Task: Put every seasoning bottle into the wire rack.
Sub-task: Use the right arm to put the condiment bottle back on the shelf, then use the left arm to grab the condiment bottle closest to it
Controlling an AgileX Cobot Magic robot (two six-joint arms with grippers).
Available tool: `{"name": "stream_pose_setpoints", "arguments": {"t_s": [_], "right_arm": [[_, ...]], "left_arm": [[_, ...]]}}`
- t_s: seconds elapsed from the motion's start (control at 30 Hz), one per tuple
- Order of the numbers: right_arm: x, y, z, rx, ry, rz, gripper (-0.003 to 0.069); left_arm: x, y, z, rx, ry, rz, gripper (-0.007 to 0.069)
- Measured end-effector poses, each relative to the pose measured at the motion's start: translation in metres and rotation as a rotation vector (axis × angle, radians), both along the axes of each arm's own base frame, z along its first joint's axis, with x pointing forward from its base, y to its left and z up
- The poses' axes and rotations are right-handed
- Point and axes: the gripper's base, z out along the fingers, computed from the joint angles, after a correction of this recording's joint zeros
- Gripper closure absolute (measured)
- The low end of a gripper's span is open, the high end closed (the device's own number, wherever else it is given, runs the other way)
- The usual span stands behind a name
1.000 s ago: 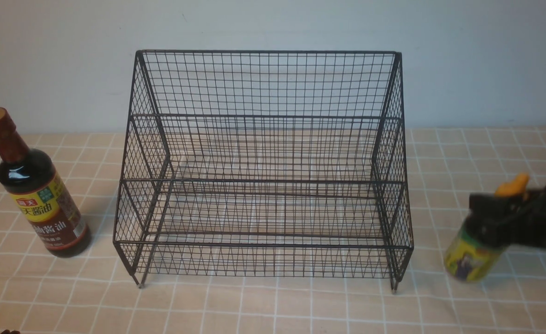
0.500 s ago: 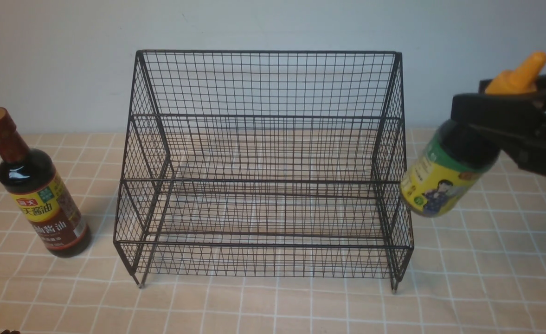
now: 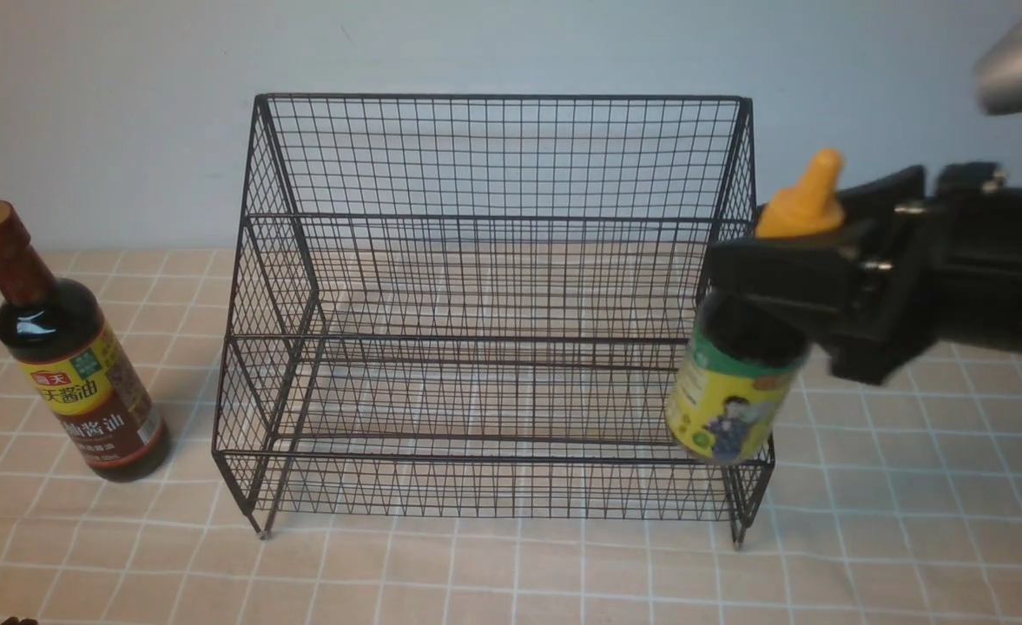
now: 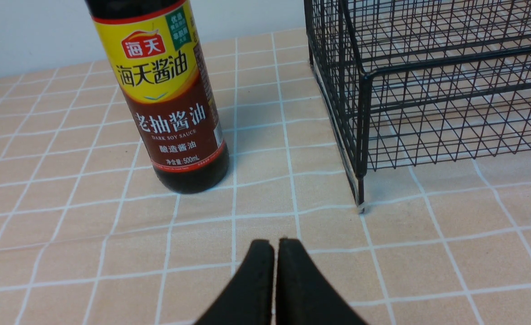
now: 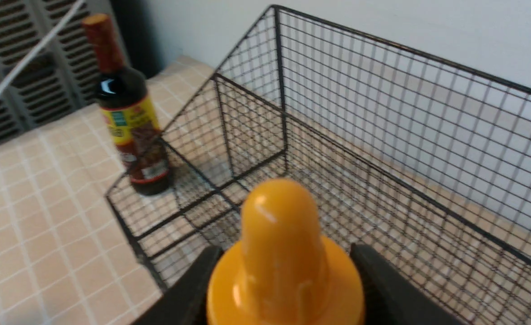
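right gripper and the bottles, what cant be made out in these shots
- Right gripper: fine detail motion-blurred, front view.
- Squat yellow-capped bottle: body hidden behind its cap, right wrist view.
- Tall soy sauce bottle: cap cut off by the edge, left wrist view.

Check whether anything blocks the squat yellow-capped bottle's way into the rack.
The rack's low front rail and right side may be in the way; nothing else visible stands between it and the bottle.
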Motion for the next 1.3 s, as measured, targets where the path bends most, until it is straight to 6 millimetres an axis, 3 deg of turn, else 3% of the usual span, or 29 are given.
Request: {"name": "stream_pose_setpoints", "arguments": {"t_s": [0.17, 0.23, 0.73, 0.83, 1.03, 1.13, 1.3], "right_arm": [[0.017, 0.013, -0.018, -0.053, 0.018, -0.091, 0.0339], [0.027, 0.021, -0.035, -0.089, 0.058, -0.112, 0.0339], [0.052, 0.036, -0.092, -0.159, 0.246, -0.099, 0.0343], [0.054, 0.038, -0.093, -0.131, 0.276, -0.106, 0.0336], [0.051, 0.039, -0.089, -0.084, 0.313, -0.112, 0.0216], [0.046, 0.036, -0.075, -0.058, 0.277, -0.113, 0.0162], [0.031, 0.029, -0.044, -0.009, 0.187, -0.105, 0.0153]], "left_arm": [[0.0, 0.0, 0.0, 0.0, 0.0, 0.0, 0.0631], [0.0, 0.0, 0.0, 0.0, 0.0, 0.0, 0.0631], [0.0, 0.0, 0.0, 0.0, 0.0, 0.0, 0.0631], [0.0, 0.0, 0.0, 0.0, 0.0, 0.0, 0.0631], [0.0, 0.0, 0.0, 0.0, 0.0, 0.0, 0.0631], [0.0, 0.0, 0.0, 0.0, 0.0, 0.0, 0.0631], [0.0, 0.0, 0.0, 0.0, 0.0, 0.0, 0.0631]]}}
